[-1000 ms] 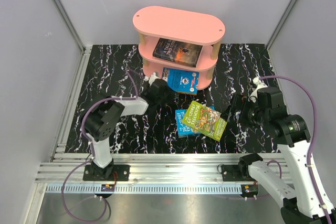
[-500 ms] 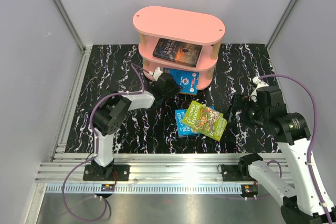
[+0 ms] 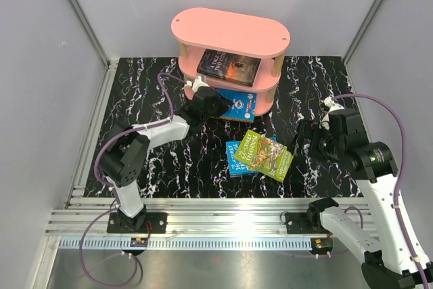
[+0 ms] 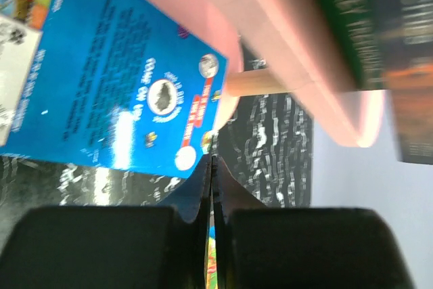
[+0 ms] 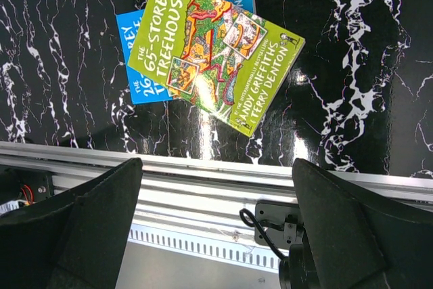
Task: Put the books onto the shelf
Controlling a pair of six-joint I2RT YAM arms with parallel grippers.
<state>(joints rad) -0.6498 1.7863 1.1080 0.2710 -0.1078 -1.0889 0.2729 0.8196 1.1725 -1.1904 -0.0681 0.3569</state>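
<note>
We see the dark sunset book (image 3: 229, 67) flat on the pink shelf (image 3: 230, 32)'s middle tier, and one blue book (image 3: 238, 105) jutting from the bottom tier. The green Treehouse book (image 3: 264, 155) lies across a second blue book (image 3: 235, 162) on the marbled table (image 3: 135, 99), nearer us. Our left gripper (image 4: 211, 174), pressed together, is just beside the shelved blue book. Our right gripper (image 3: 304, 139) hangs spread, right of the Treehouse book.

arms (image 3: 382, 197): white links, black joints | cables (image 3: 403, 150): purple | bases (image 3: 139, 223): black
</note>
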